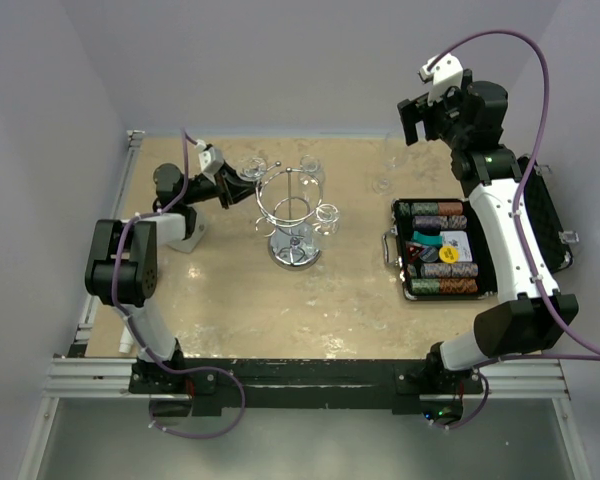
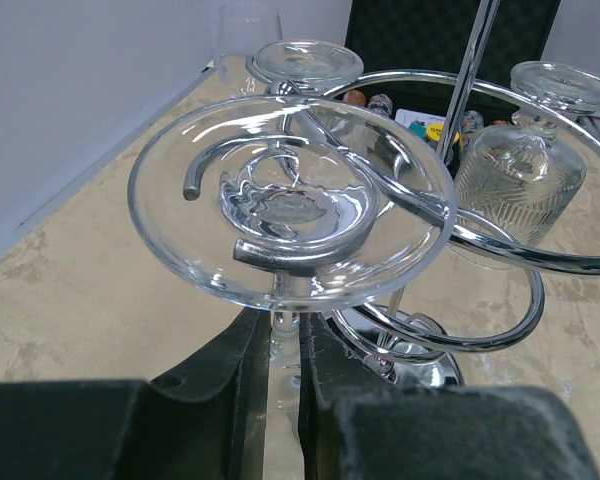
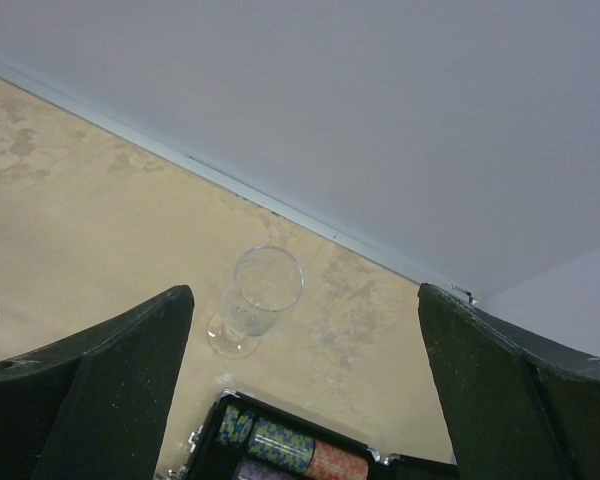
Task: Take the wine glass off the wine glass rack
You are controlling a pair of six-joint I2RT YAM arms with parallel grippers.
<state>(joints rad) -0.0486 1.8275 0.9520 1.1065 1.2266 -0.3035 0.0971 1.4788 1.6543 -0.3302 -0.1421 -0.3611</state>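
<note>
The left gripper (image 2: 283, 350) pinched the clear upturned wine glass (image 2: 290, 210) by its stem, on the shiny chrome wire rack (image 2: 540, 262). The right gripper (image 3: 302, 300) gaped wide, empty.

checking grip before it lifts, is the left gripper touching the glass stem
Touching: left wrist view shows the left gripper closed tight on the glass stem.

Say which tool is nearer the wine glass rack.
Left. The left tool is at the left of the rack, around a wine glass stem; right tool hangs high, far to its right.
</note>
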